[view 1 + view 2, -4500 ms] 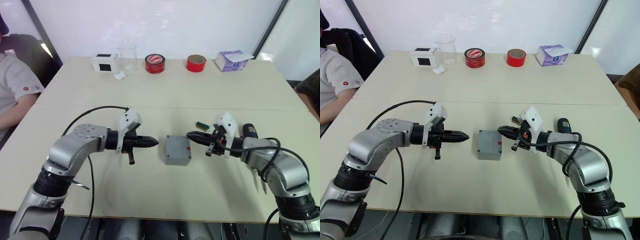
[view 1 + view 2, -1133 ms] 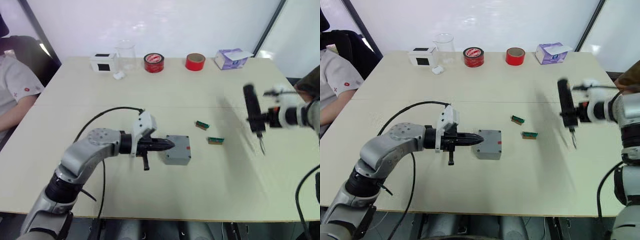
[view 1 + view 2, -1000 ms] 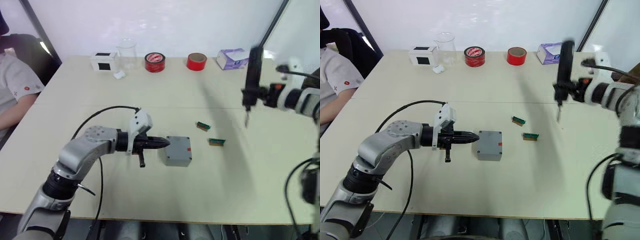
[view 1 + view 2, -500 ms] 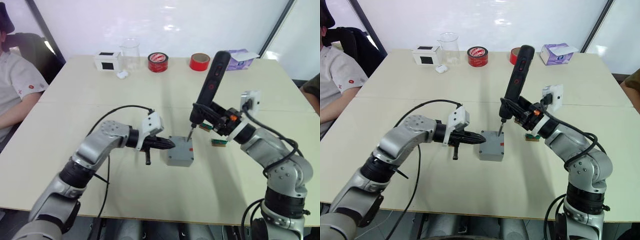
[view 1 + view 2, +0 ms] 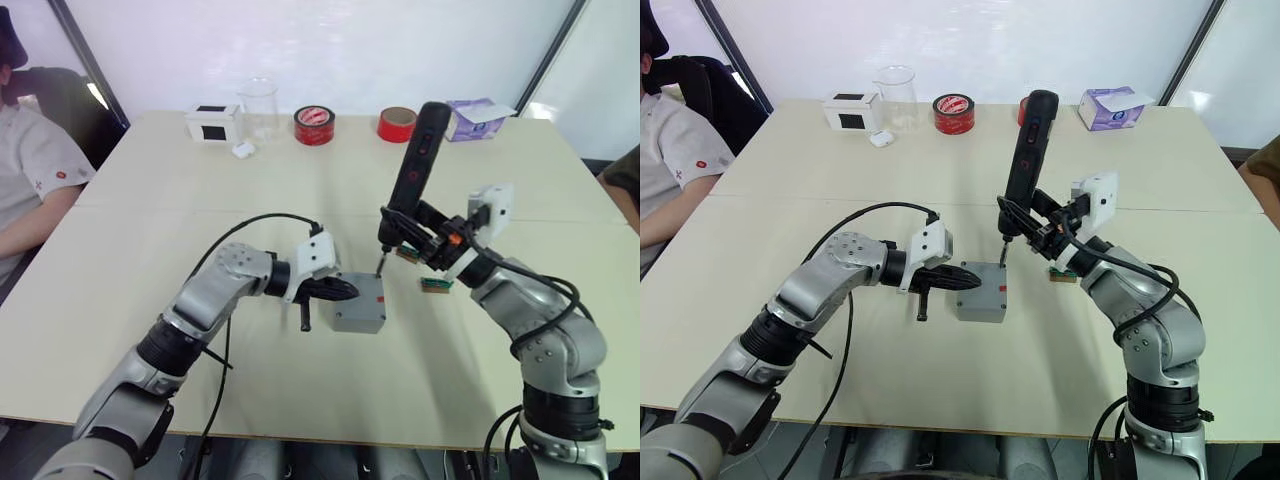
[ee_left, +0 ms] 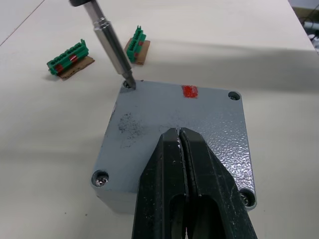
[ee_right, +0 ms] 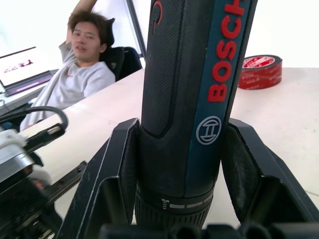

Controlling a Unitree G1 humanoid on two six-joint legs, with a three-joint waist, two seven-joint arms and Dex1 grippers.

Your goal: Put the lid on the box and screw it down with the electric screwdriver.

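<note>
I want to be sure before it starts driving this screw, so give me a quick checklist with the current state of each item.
1. Lid seated on the box: ok, edges look flush.
2. Electric screwdriver bit in the corner screw hole: ok, tip sits at it.
3. Right gripper shut on the screwdriver: ok.
4. Left gripper bracing the lid: ok, fingers shut, tips on top of it.
5. Screwdriver square to the lid: not ok, it leans.
6. Green connectors apart from the box: ok.
</note>
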